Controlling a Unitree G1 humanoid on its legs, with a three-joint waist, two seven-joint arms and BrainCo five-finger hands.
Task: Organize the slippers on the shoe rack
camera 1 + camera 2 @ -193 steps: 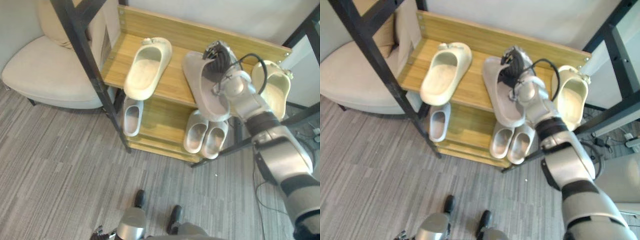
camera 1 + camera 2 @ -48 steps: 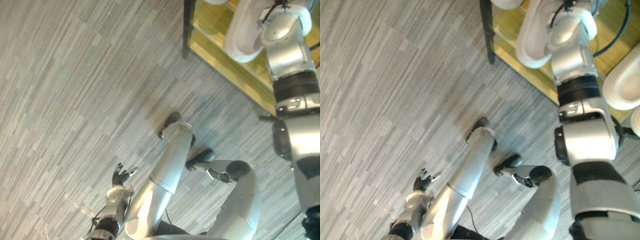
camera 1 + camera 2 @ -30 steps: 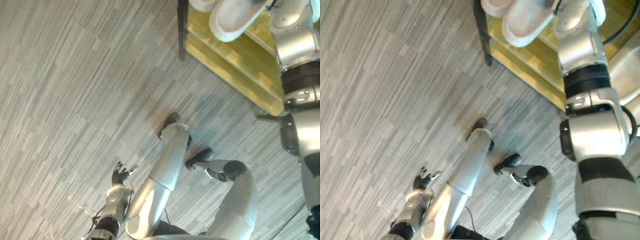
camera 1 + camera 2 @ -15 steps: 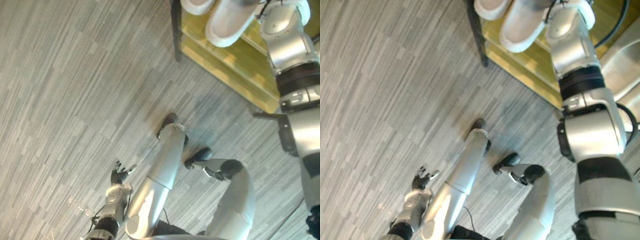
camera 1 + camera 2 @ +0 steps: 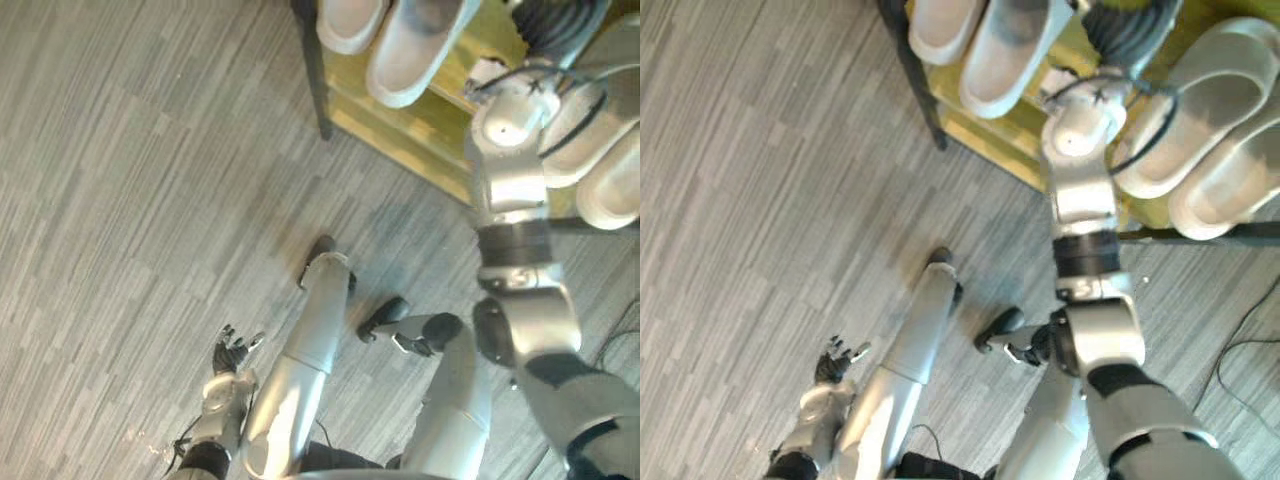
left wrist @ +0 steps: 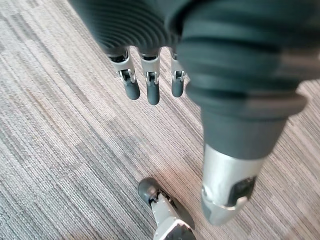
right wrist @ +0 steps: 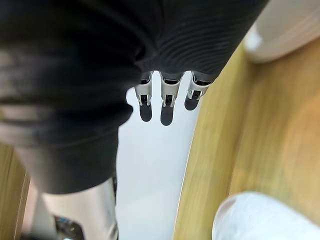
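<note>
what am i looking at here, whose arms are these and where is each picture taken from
This is a two-legged humanoid robot tidying slippers. The two wide pictures come from cameras in its head, looking down. The two close ones come from cameras on its wrists, looking along the fingers. In the head views a wooden shoe rack holds a white slipper beside a greyish slipper, and a pale pair further to the robot's right. The right hand reaches in over the wood, fingers straight, holding nothing. The left hand hangs open over the grey carpet floor, also empty.
</note>
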